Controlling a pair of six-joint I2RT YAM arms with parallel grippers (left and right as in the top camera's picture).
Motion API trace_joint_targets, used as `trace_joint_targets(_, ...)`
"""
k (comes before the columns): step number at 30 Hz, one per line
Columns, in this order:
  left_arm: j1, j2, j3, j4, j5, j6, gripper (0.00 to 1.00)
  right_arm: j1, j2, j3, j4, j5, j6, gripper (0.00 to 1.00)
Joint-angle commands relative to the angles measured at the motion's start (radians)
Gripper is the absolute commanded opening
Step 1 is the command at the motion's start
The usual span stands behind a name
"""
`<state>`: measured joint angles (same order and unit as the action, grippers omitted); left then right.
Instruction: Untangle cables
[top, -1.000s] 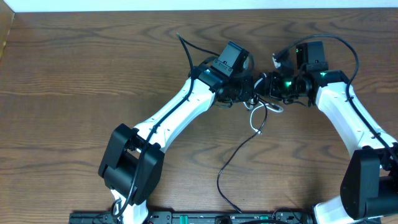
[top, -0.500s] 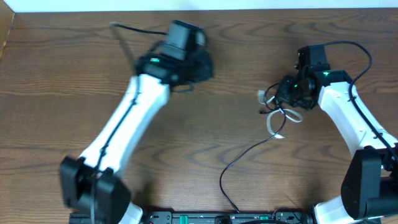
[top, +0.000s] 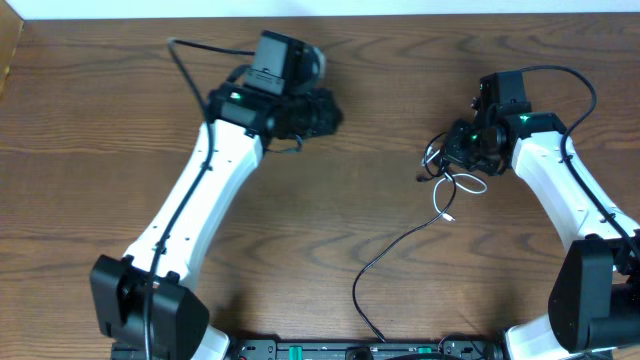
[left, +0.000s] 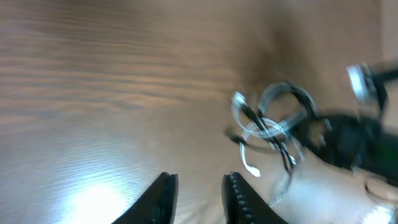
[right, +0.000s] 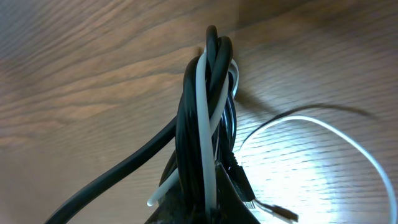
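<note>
The cables hang in a tangled bunch from my right gripper (top: 447, 153), which is shut on them at the right of the table. In the right wrist view, black cable (right: 189, 112) strands and a white cable (right: 206, 106) run twisted together up from between the jaws of that gripper (right: 208, 190). A white cable (top: 462, 186) loop lies just below the grip, and the black cable (top: 398, 242) trails down toward the front edge. My left gripper (top: 330, 112) is far off at the upper left, open and holding nothing. Its blurred wrist view shows the tangle (left: 273, 124) ahead of the left gripper (left: 199, 183).
The brown wooden table (top: 100, 120) lies bare around both arms. A dark rail (top: 330, 350) runs along the front edge. The thick black wire of the left arm (top: 190, 70) arcs out at the upper left.
The left gripper has let go of the tangle, swung away to the upper left, and its jaws have parted. The right gripper has drawn the cables slightly to the right.
</note>
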<state>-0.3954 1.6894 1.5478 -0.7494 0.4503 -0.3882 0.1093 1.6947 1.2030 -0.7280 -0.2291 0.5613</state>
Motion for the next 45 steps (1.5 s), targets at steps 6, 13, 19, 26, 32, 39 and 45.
trace_joint_targets(6,-0.129,0.103,0.006,0.069,0.150,0.035,0.59,0.002,-0.007,0.005,0.006,-0.062,-0.017,0.01)
trace_joint_targets(13,-0.204,0.164,0.006,0.180,0.079,-0.024,0.60,0.002,-0.007,0.005,0.007,-0.062,-0.021,0.01)
trace_joint_targets(19,-0.252,0.222,0.006,0.224,0.000,-0.059,0.59,0.002,-0.007,0.005,0.006,-0.062,-0.021,0.01)
trace_joint_targets(26,-0.274,0.270,0.006,0.290,-0.041,-0.063,0.59,0.002,-0.007,0.005,0.006,-0.062,-0.021,0.01)
trace_joint_targets(32,-0.274,0.320,0.006,0.296,-0.271,-0.138,0.54,0.002,-0.007,0.005,0.006,-0.071,-0.020,0.01)
trace_joint_targets(39,-0.274,0.376,0.006,0.349,-0.449,-0.167,0.31,0.001,-0.007,0.005,0.014,-0.200,-0.040,0.01)
trace_joint_targets(45,-0.272,0.378,0.006,0.343,-0.714,-0.167,0.08,0.000,-0.008,0.005,0.048,-0.435,-0.077,0.01)
